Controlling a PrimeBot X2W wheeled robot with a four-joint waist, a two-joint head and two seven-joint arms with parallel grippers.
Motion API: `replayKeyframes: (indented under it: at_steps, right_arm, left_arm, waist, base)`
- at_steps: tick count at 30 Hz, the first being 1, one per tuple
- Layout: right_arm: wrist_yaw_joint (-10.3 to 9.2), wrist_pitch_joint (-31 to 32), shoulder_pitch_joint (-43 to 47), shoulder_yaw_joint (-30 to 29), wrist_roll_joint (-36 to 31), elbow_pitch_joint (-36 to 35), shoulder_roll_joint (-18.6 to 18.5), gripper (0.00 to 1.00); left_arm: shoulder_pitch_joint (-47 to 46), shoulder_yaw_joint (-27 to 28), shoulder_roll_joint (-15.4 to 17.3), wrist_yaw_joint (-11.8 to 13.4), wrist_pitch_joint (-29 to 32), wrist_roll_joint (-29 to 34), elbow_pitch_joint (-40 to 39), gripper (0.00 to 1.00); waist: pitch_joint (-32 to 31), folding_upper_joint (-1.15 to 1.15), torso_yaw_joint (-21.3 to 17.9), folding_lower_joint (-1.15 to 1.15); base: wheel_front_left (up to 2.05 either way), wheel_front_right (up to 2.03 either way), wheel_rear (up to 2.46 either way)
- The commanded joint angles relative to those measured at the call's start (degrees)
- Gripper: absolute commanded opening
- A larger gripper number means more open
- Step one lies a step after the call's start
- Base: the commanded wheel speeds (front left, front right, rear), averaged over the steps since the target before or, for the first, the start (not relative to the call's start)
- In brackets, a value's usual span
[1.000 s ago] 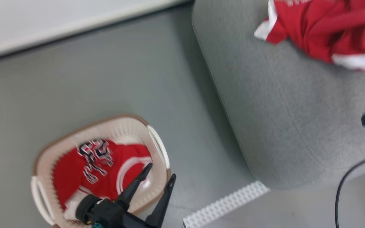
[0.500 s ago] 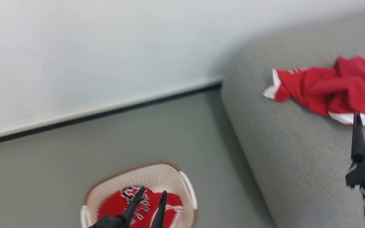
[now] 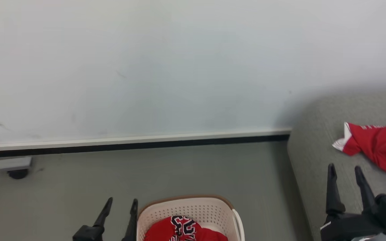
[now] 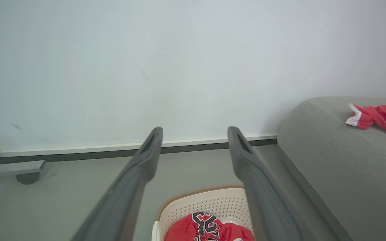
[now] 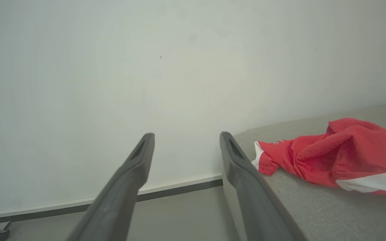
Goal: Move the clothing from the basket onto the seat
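Dark left gripper (image 3: pixel 122 200) spread beside basket (image 3: pixel 193 209), right gripper (image 3: pixel 343 167) spread at seat (image 3: pixel 308 157) edge

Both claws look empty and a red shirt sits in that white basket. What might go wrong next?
The red numbered garment lies in the cream perforated plastic basket, partly cut off at the head view's bottom edge, so a grab may miss.
The open left gripper is beside the basket; reaching in, it might knock the brown rim.
The open right gripper points near the red garment on the grey fabric seat and might snag it.
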Motion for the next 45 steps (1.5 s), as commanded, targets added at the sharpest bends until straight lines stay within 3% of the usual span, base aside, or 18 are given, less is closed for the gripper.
replayKeyframes:
  at_steps: [1, 9, 18, 37, 45]
  right_arm:
    - [0.02, -0.4, 1.03, -0.22, -0.07, 0.52, 0.28, 1.0]
    - [0.02, 0.03, 3.75, 2.63, -1.36, 3.34, 1.15, 1.0]
    - [0.02, 0.75, 6.0, 4.63, 0.26, 5.54, 1.15, 1.0]
    - [0.02, -3.2, 1.5, 5.46, 2.75, 10.44, 1.15, 1.0]
    - [0.02, -2.71, 0.5, 7.45, 1.82, 7.15, 1.15, 1.0]
  left_arm:
    - [-0.08, 0.42, 0.55, -0.15, -0.22, 0.12, 0.56, 1.0]
    - [2.17, 5.38, 1.35, -1.53, -0.23, -1.25, 1.29, 1.0]
    - [4.15, 8.5, 1.65, -4.11, -0.23, -3.78, 2.24, 1.0]
    - [3.89, 8.8, -0.08, -4.2, -0.24, -0.83, 2.2, 1.0]
    - [-1.23, 5.48, -0.17, -7.33, 5.16, -1.12, 8.64, 1.0]
  waist:
    - [-3.62, 0.01, 3.76, 0.01]
    - [-4.68, 0.01, 4.72, 0.01]
    - [-4.5, 0.01, 3.14, 0.01]
    - [-3.4, 0.01, 1.47, 0.01]
    - [2.37, 0.01, -0.75, 0.01]
  base:
    - [0.0, 0.0, 0.0]
    - [0.0, 0.0, 0.0]
    - [0.0, 0.0, 0.0]
    - [0.0, 0.0, 0.0]
    - [0.0, 0.0, 0.0]
